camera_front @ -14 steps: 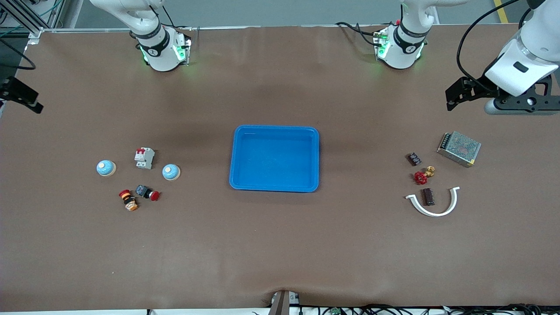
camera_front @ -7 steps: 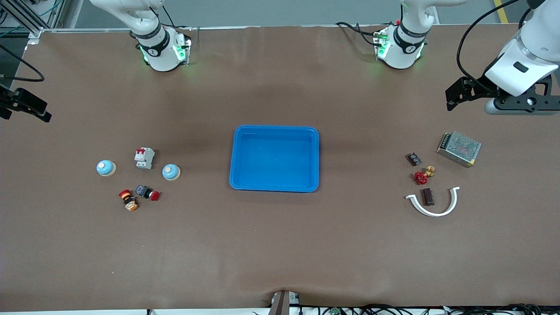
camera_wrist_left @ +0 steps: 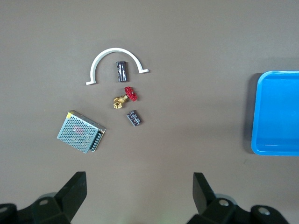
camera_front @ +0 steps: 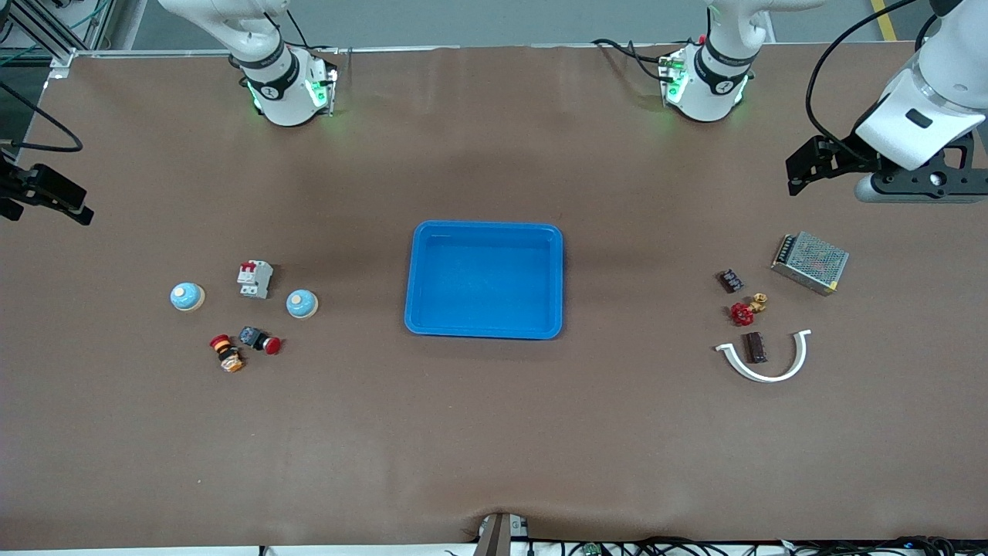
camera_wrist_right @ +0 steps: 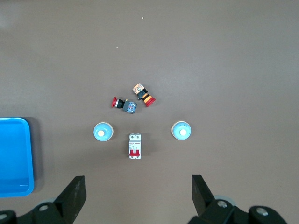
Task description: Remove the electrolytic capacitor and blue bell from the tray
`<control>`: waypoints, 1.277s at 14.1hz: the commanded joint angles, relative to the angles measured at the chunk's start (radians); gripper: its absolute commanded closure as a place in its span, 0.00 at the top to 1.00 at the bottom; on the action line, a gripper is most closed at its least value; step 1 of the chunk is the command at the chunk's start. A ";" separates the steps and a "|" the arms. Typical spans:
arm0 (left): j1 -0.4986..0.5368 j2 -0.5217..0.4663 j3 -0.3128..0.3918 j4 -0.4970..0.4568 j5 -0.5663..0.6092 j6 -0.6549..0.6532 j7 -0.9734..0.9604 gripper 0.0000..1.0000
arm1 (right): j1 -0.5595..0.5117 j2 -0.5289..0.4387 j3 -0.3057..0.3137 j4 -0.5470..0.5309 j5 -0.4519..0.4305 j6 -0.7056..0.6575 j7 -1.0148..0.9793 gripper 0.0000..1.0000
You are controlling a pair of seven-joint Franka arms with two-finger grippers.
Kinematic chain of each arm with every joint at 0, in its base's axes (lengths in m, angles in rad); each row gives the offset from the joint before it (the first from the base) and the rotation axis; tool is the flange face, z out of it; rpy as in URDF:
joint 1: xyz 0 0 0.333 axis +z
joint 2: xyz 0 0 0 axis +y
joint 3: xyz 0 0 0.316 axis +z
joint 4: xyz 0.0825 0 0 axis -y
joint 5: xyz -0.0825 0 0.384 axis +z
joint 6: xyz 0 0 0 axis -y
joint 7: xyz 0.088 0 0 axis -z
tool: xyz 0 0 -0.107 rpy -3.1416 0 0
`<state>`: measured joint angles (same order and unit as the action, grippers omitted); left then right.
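We see the tray at the middle of the table, and it holds nothing: its blue floor is bare in the front view, and the parts of it that the wrist views catch are bare too. So, as we judge it, the removal is done, or there is nothing left in the tray to take out

Two blue bells lie on the table toward the right arm's end, one close to the tray and one nearer that end's edge, with a white circuit breaker between them and slightly farther from the front camera. Two push buttons, one red-capped and one with an orange body, lie just nearer the camera

Toward the left arm's end we find a dark cylinder that we take for the electrolytic capacitor, lying inside the curve of a white arc-shaped piece. Near it are a red-handled brass valve, a small dark component and a metal-mesh power supply

The left pincer hangs over the table at its own end, jaws wide and empty. The right pincer is over the table's edge at the other end, likewise wide and holding nothing
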<state>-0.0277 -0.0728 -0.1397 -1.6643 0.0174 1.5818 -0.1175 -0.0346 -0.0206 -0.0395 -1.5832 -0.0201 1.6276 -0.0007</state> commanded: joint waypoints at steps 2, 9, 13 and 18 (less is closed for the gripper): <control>0.002 0.001 0.003 0.006 -0.016 -0.006 0.015 1.00 | 0.002 0.001 -0.002 -0.038 0.014 0.047 -0.005 1.00; 0.002 0.001 0.005 0.006 -0.016 -0.006 0.015 1.00 | 0.002 -0.110 -0.002 -0.090 0.014 -0.044 -0.005 1.00; 0.002 0.001 0.005 0.006 -0.016 -0.006 0.015 1.00 | 0.001 -0.104 -0.002 -0.089 0.012 -0.042 -0.004 1.00; 0.002 -0.001 0.005 0.006 -0.016 -0.006 0.015 1.00 | 0.002 -0.102 -0.002 -0.090 0.014 -0.040 -0.004 1.00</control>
<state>-0.0276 -0.0727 -0.1391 -1.6645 0.0174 1.5818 -0.1175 -0.0344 -0.1129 -0.0391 -1.6656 -0.0188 1.5850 -0.0007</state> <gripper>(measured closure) 0.000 0.000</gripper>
